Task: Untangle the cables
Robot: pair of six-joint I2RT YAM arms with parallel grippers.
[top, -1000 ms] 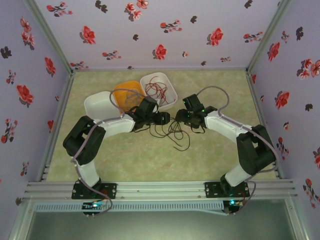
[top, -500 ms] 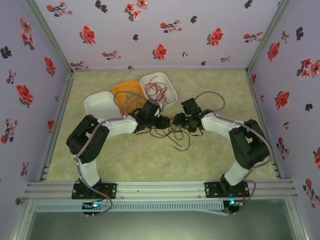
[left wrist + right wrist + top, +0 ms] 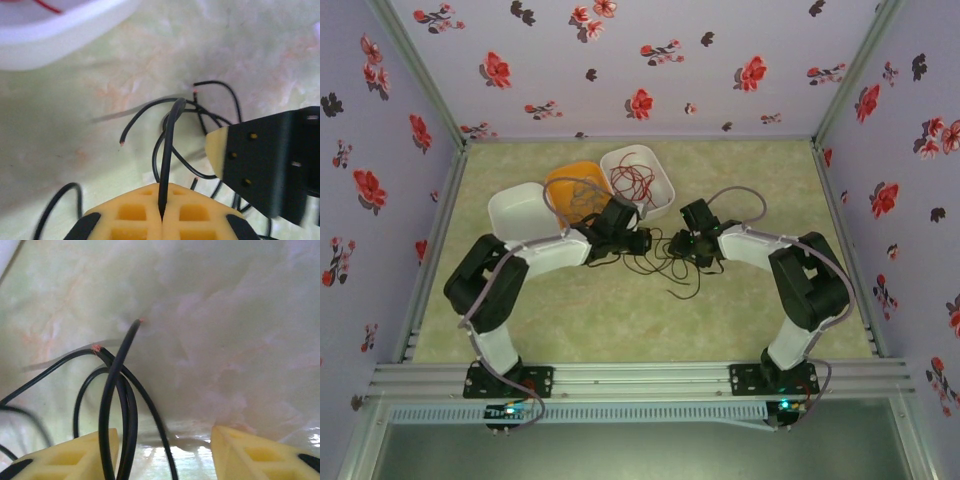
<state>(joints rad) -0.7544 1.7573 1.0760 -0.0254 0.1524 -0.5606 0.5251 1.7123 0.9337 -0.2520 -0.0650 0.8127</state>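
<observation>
- We find the black cables (image 3: 665,263) lying in a loose tangle mid-bench (image 3: 750,330), between the two hands and just in front of the white tray (image 3: 560,183) with the red cables
- The left hand (image 3: 162,216) is fully closed, with one black strand (image 3: 168,145) pinched at the very tips of its pads
- The right hand (image 3: 165,440) has its fingers apart and grips nothing; several strands cross beside its left finger
- Risk: with the tangle unanchored, a left-hand pull would likely drag the whole bundle or tighten the knot
- Risk: such a shallow tip grip could let the thin strand slip
- Risk: the right hand may close on several strands at once
- Risk: the hands sit near each other and could clash
- The pinched strand runs straight out from the pads, then bends into the tangle; the bundle's long axis lies across the bench, hand to hand
</observation>
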